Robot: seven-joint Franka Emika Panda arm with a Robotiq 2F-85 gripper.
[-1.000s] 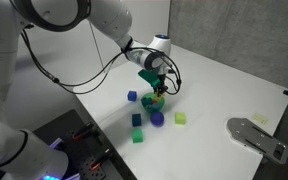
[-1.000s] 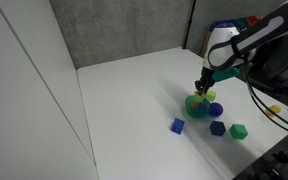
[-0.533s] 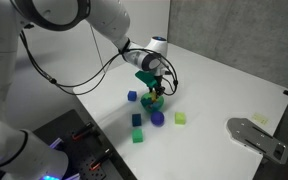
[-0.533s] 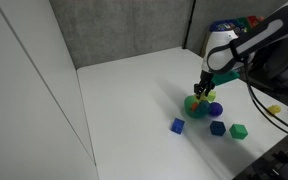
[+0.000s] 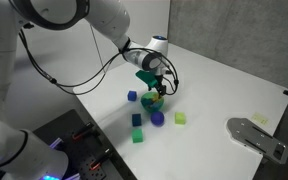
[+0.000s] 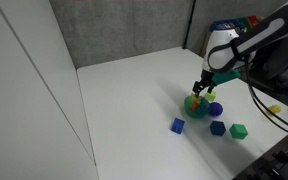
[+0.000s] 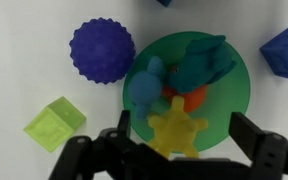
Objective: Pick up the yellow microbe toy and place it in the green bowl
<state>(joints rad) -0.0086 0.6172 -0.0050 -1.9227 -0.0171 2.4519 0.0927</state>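
In the wrist view the yellow microbe toy (image 7: 176, 130) lies in the green bowl (image 7: 234, 95), at its near side, beside a blue toy (image 7: 189, 65) and an orange piece (image 7: 192, 97). My gripper (image 7: 184, 142) hangs just above the bowl, open. Its two fingers (image 7: 250, 135) stand wide to either side of the yellow toy without touching it. In both exterior views the gripper (image 5: 154, 88) (image 6: 204, 91) points down over the bowl (image 5: 155, 101) (image 6: 195, 104), and the toy is too small to make out there.
A purple-blue knobbly ball (image 7: 102, 50) (image 5: 157, 118) sits next to the bowl, with a yellow-green block (image 7: 54, 123) (image 5: 180, 117) nearby. Blue cubes (image 5: 132, 97) (image 6: 177, 125) and a green cube (image 5: 137, 136) (image 6: 238, 130) lie around. A grey plate (image 5: 257, 135) rests at the table's corner.
The jaws have gone from partly closed to wide open over the bowl, letting go of the yellow toy. The arm has barely moved.
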